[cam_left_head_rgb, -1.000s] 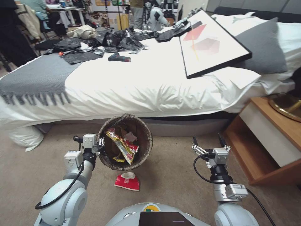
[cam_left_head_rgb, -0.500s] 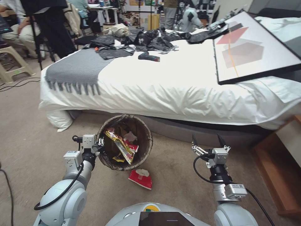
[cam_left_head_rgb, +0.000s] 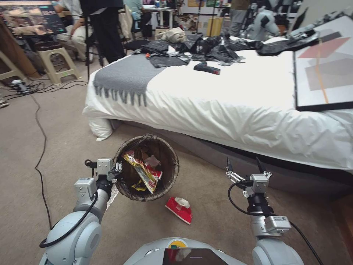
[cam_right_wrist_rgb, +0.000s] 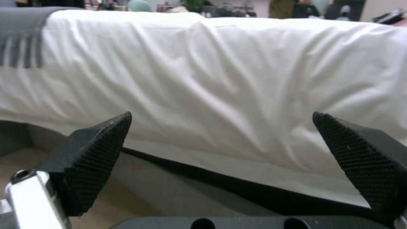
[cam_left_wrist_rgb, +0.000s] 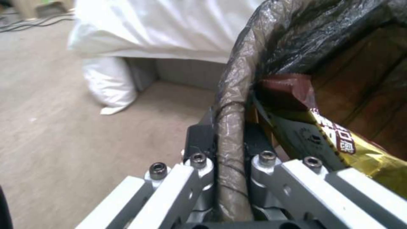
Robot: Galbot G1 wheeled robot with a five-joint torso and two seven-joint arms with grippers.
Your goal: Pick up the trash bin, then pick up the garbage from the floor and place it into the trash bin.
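Your next piece of garbage is the red packet (cam_left_head_rgb: 179,209) on the carpet, with a bit of white tissue on top of it. It lies near the robot's base, just right of and nearer than the trash bin (cam_left_head_rgb: 147,167), and between your two arms. Its long axis runs slantwise, from the near right to the far left.

The right gripper (cam_left_head_rgb: 243,165) is the free one, so I judge it the arm to use. It hangs above the floor, right of the packet and a little farther out, pointing toward the bed (cam_left_head_rgb: 235,106). Its fingers are spread wide with nothing between them; the right wrist view looks straight between them at the white sheet. You would have to bring it left, back toward the base and down.

The left gripper (cam_left_head_rgb: 117,169) is clamped on the bin's left rim, one finger (cam_left_wrist_rgb: 199,143) outside and one inside the dark bag liner (cam_left_wrist_rgb: 231,133). It holds the bin off the floor, tipped so its mouth faces you. A yellow snack wrapper (cam_left_head_rgb: 141,171) and other scraps lie inside.
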